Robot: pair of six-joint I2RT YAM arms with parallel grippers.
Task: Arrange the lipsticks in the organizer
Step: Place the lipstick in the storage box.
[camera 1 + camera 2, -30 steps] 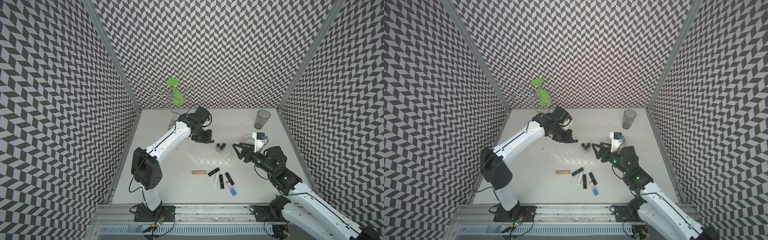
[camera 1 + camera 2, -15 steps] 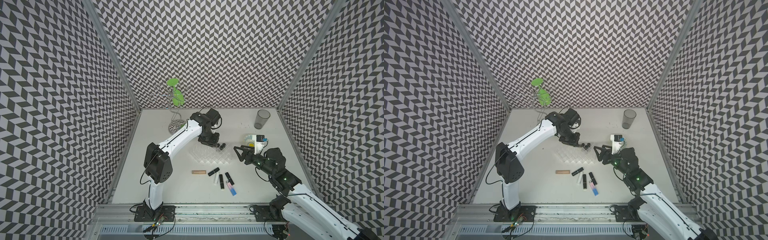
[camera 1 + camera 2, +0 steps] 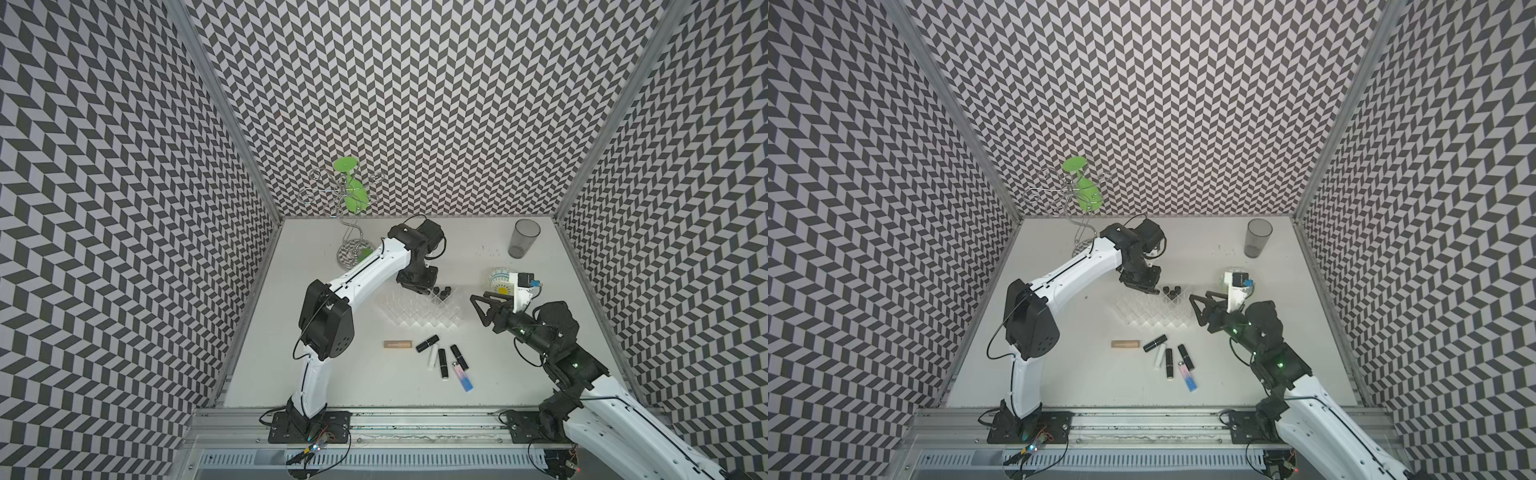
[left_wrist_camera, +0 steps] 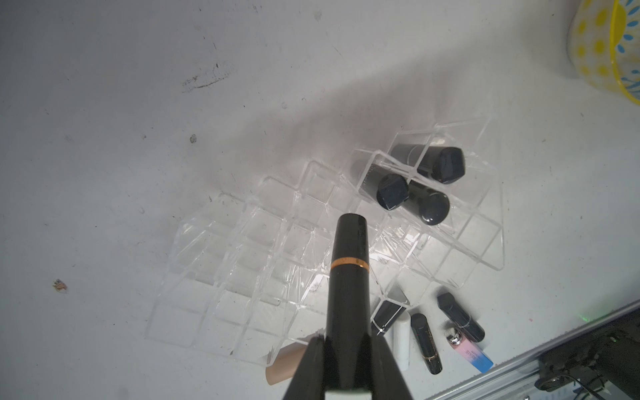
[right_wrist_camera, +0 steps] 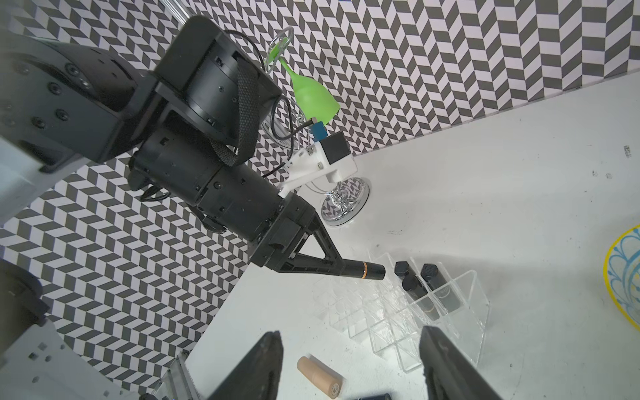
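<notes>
"Lipsticks (image 3: 443, 363) and organizer (image 3: 399, 318) — report positions in both top views."

"The left gripper (image 3: 420, 287) stands over the organizer's back edge, jaws closed; what they hold is too small to tell here. Three standing lipsticks (image 3: 442, 294) occupy compartments just beside those jaws, on the side toward the right gripper (image 3: 477, 311). The right jaws are parted, holding nothing, just beside the organizer's end. Six loose lipsticks (image 3: 428, 343) lie flat on the table (image 3: 353, 374), well apart from both sets of jaws."

"Left wrist view?"

"Jaws clamped on the held lipstick (image 4: 348, 270), black with a gold band. It projects straight past the jaw tips; its free end is over the organizer, near the three standing lipsticks. Contact with them cannot be told."

"Right wrist view?"

"Both fingers (image 5: 450, 363) stand wide apart — nothing is gripped. The tan lipstick (image 5: 320, 375) lies on the table beyond the gap, untouched. The organizer sits ahead of the jaw tips. The left jaws hold their lipstick tilted above it, outside any compartment."
</notes>
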